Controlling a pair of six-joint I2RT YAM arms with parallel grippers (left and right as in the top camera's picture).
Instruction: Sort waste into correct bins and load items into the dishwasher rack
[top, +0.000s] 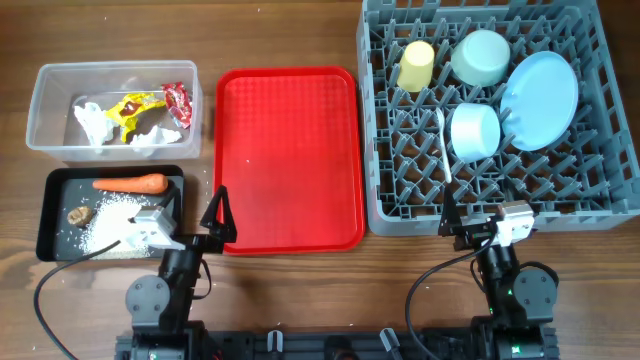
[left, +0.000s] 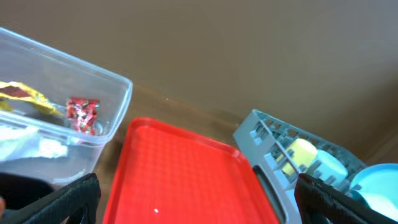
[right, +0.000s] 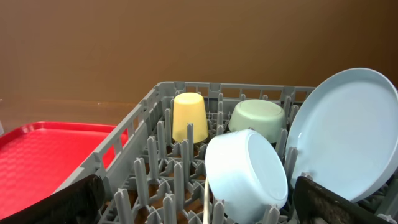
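Tabletop (top: 290, 30) of dark wood bears the dishwasher rack (top: 410, 218), brown backdrop (right: 186, 37) behind.

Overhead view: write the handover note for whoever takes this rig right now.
Left gripper: open, empty, by the red tray.
Right gripper: open, empty, at the rack's near edge.
Tub: wrappers, tissues.
Black tray: carrot, rice, lump.
Rack: cup, green bowl, blue bowl, plate, spoon.
Done: all sorted and loaded. Left: nothing visible.
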